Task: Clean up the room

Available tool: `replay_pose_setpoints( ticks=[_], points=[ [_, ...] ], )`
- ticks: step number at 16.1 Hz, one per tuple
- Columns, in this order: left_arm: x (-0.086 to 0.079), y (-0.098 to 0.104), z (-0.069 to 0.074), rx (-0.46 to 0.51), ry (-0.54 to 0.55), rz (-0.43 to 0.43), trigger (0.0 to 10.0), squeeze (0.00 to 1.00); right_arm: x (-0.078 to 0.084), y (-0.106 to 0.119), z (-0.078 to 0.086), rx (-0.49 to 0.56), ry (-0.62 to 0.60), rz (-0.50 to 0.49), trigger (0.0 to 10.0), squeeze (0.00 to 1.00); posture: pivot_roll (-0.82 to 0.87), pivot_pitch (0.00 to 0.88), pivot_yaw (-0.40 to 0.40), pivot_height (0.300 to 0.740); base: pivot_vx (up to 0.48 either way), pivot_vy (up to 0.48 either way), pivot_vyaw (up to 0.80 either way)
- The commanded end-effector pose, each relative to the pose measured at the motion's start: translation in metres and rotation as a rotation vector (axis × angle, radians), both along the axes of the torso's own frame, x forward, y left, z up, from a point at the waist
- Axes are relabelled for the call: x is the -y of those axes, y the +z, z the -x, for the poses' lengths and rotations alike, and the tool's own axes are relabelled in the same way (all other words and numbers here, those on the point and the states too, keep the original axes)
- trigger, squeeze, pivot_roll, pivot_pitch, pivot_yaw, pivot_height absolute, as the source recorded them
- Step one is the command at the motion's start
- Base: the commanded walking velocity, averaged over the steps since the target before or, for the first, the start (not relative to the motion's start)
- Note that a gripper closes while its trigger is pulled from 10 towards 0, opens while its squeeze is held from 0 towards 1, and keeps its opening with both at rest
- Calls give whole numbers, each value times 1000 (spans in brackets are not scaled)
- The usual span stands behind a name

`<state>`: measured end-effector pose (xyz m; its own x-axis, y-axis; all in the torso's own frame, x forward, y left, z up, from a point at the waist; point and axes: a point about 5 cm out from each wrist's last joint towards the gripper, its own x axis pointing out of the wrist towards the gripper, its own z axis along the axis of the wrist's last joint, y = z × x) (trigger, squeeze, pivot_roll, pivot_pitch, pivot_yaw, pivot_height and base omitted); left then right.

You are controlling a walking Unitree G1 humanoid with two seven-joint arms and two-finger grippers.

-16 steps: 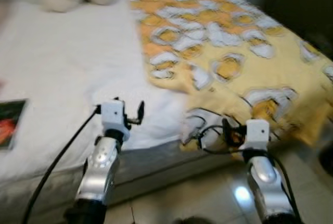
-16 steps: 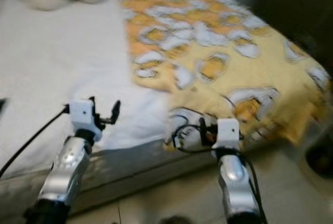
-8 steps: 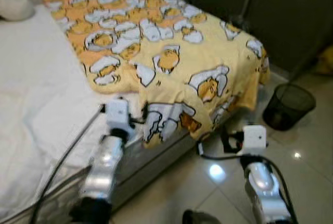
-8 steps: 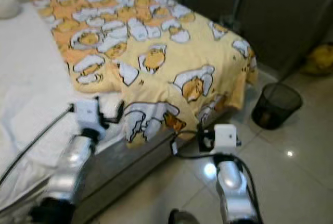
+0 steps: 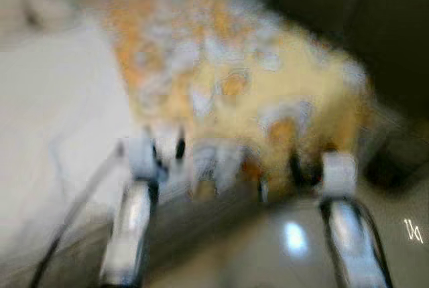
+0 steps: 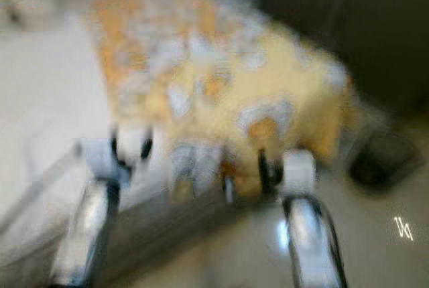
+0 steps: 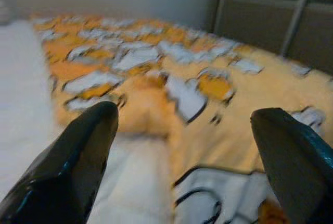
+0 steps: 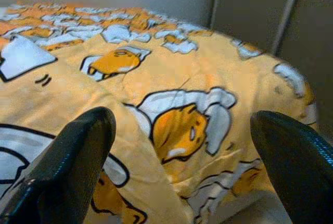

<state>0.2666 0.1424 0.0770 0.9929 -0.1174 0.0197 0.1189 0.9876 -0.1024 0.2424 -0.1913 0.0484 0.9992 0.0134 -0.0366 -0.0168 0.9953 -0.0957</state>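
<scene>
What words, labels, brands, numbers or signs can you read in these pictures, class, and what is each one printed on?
None: no readable text appears anywhere.
The yellow blanket carries only cartoon egg drawings, no lettering.
The white sheet is plain.
The head views are too blurred by motion for any print to be read.
The left gripper and right gripper, both open, bear no visible markings.
</scene>
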Motion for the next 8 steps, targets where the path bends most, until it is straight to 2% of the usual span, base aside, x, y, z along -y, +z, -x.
replay_pose_setpoints(
  ticks=[1, 4, 5, 6, 8],
  points=[
    [-6, 4, -1, 17, -5, -15, 10000, 0, -7, 4, 0, 22, 34, -3, 10000, 0, -117, 0, 27, 740, 450, 0, 0],
    [-3, 4, 7, 21, -75, -59, 10000, 0, -5, -2, 7, 4, 46, 14, 10000, 0, -120, 0, 31, 740, 464, 0, 0],
    [2, 1, 7, 1, -111, -79, 10000, 0, -5, -3, 7, -2, 46, 18, 10000, 0, -120, 0, 32, 740, 255, 0, 0],
    [7, -3, 6, -34, -144, -73, 10000, 0, -4, -4, 7, -6, 45, 21, 10000, 0, -120, 0, 32, 740, 0, 0, 0],
    [15, -26, -1, -212, -260, -73, 10000, 0, -1, -8, 7, -37, 21, -4, 10000, 0, -122, 0, 28, 740, 0, 0, 0]
  ],
)
